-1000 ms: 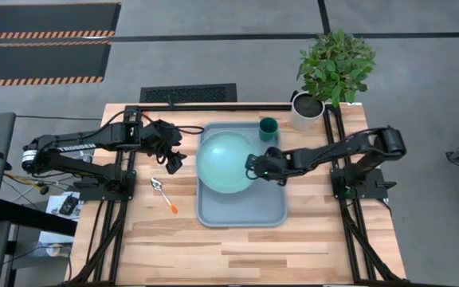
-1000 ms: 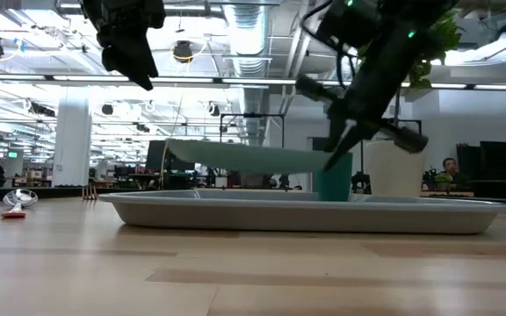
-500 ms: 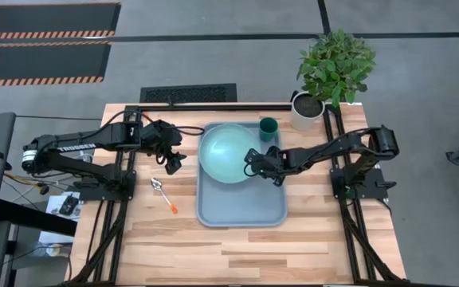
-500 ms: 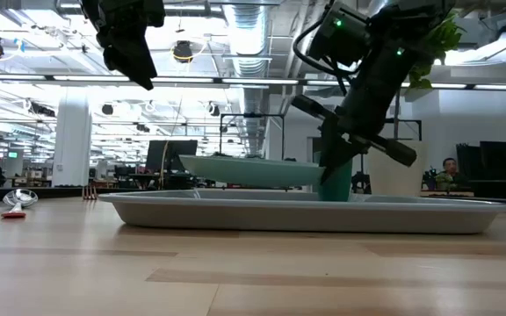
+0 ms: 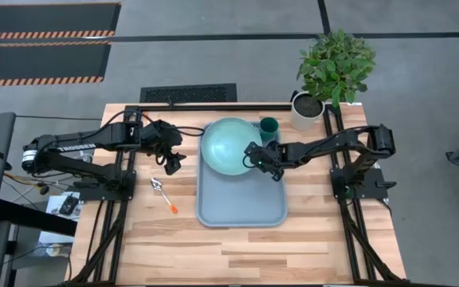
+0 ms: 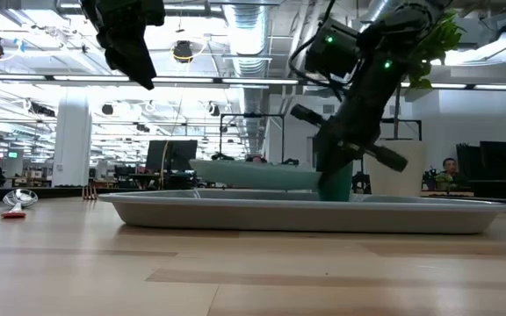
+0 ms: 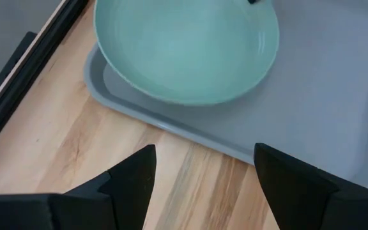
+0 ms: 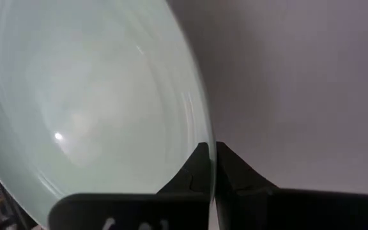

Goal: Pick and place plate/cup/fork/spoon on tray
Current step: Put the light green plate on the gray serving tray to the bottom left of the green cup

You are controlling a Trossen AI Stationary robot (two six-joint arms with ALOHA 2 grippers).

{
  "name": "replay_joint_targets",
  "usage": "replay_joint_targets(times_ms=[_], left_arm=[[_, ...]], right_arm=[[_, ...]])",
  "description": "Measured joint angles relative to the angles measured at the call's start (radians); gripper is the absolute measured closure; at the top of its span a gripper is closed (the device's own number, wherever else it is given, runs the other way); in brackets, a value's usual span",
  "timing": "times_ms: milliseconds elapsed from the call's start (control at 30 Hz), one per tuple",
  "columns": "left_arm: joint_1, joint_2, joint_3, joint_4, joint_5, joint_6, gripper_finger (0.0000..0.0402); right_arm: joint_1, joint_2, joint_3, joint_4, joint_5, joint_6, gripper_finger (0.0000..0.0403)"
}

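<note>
Currently the right end effector (image 5: 255,157) is clamped shut on the rim of the plate (image 5: 231,146), pinching its edge between both fingers, as the right wrist view confirms. In the low view the plate sits low over the far end of the tray (image 5: 241,209), apparently slightly raised on the side away from the grip; whether its underside touches the tray floor cannot be determined. The cup (image 5: 268,126) stands on the tray's far right corner, just beside the plate and the right end effector.

Step in hand, as judged: placing the plate on the tray. The next move calls for lowering the plate until it lies flat, opening the fingers, and withdrawing without striking the cup.

The left end effector (image 5: 172,163) hangs above the table (image 5: 237,247) left of the tray, fingers spread wide, holding nothing. The spoon (image 5: 162,194) lies on the table close to it, well clear of the tray.

Count:
- Plate: one.
- Cup: one.
- Spoon: one.
- Fork: none identifiable in view.
- Tray: one.
- Potted plant (image 5: 331,72): one, at the table's far right corner.
</note>
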Motion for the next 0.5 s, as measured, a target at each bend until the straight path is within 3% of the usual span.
replay_joint_targets(times_ms=[267, 500], left_arm=[[0.0, 0.0, 0.0, 0.0, 0.0, 0.001, 0.0151], [0.0, 0.0, 0.0, 0.0, -0.001, 0.001, 0.0151]], right_arm=[[-0.004, 0.075, 0.057, 0.025, -0.029, -0.032, 0.039], [-0.023, 0.073, 0.068, -0.07, -0.041, -0.053, 0.039]])
